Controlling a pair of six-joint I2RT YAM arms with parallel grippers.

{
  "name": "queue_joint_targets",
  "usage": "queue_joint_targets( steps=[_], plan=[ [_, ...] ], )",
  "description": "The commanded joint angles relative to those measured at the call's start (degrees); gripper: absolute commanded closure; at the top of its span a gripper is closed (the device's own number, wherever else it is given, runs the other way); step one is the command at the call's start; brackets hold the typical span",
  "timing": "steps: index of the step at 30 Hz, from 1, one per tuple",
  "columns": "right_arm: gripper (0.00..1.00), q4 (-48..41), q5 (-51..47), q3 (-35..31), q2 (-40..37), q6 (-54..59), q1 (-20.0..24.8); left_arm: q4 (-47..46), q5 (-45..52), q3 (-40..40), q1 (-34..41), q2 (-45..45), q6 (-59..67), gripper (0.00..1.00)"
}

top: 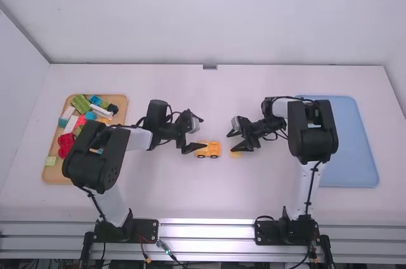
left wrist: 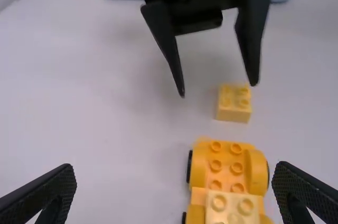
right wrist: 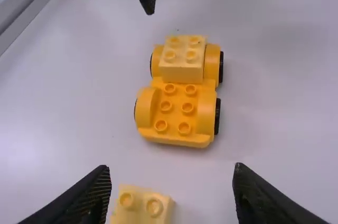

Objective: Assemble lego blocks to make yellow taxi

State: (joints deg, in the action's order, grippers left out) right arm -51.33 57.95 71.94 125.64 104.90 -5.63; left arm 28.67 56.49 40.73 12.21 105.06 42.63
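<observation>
left gripper (left wrist: 175,174) and right gripper (right wrist: 171,174) gape; stacking on the wheeled yellow plastic base (right wrist: 177,113) likely needs the loose square yellow block (right wrist: 140,216) grasped.

The left end effector (top: 203,133) and right end effector (top: 229,142) face each other, fingers spread apart.

Robotics lab here, or corner fitted out as one! Left arm (top: 95,161) and right arm (top: 312,131), both jointed robot arms, based along ribbed metal rail (top: 206,231) at near edge of white desk (top: 203,204). Loose cables (top: 170,254) trailing down by rail, some with connectors. Plain white wall (top: 209,15) behind, another (top: 16,98) at left. And look, sorted work props: toy blocks (top: 80,103) on tan tray (top: 58,172), flat blue tray (top: 352,142) opposite. Test bench through and through!
</observation>
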Motion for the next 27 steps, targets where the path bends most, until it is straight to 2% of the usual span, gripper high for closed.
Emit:
queue_joint_targets(
  steps=[1,5,10,11,15,17,18,20,21,22,27],
  plan=[
    [0.36,-0.35,1.01,-0.35,0.79,0.31,-0.02,3.80,-1.44,-2.32,0.07,0.50,-5.42,0.01],
    [0.29,-0.37,4.00,-1.70,0.55,0.46,1.46,9.90,-3.32,-4.61,0.17,0.50,-7.52,0.01],
    [0.27,0.09,6.67,-4.42,-1.18,0.83,3.10,10.62,-3.43,-4.61,0.00,0.50,-9.51,0.01],
    [0.24,0.20,6.71,-5.66,-2.43,2.10,3.13,10.67,-3.30,-4.59,-0.22,0.50,-10.03,0.01],
    [0.21,4.22,6.95,-9.01,-6.27,-0.17,2.67,10.69,-3.06,-4.63,-0.22,0.50,-9.86,0.01],
    [0.17,11.50,5.22,-12.15,-9.77,-7.82,2.03,10.67,-3.06,-4.63,-0.20,0.50,-9.86,0.01],
    [0.16,17.86,3.23,-14.29,-11.61,-14.80,1.53,10.67,-3.02,-4.63,-0.20,0.50,-9.86,0.01],
    [0.16,26.18,0.28,-16.96,-13.31,-23.28,0.63,10.67,-3.04,-4.63,-0.20,0.50,-9.86,0.01],
    [0.15,35.45,-2.69,-20.41,-14.88,-31.43,-0.79,10.64,-2.99,-4.63,-0.20,0.50,-9.84,0.01],
    [0.15,40.72,-3.48,-22.80,-15.76,-35.06,-1.66,10.64,-3.02,-4.63,-0.20,0.50,-9.86,0.01],
    [0.13,48.19,-2.60,-27.12,-16.57,-38.99,-2.03,10.36,-3.02,-4.63,-0.20,0.50,-9.86,0.01]
  ],
)
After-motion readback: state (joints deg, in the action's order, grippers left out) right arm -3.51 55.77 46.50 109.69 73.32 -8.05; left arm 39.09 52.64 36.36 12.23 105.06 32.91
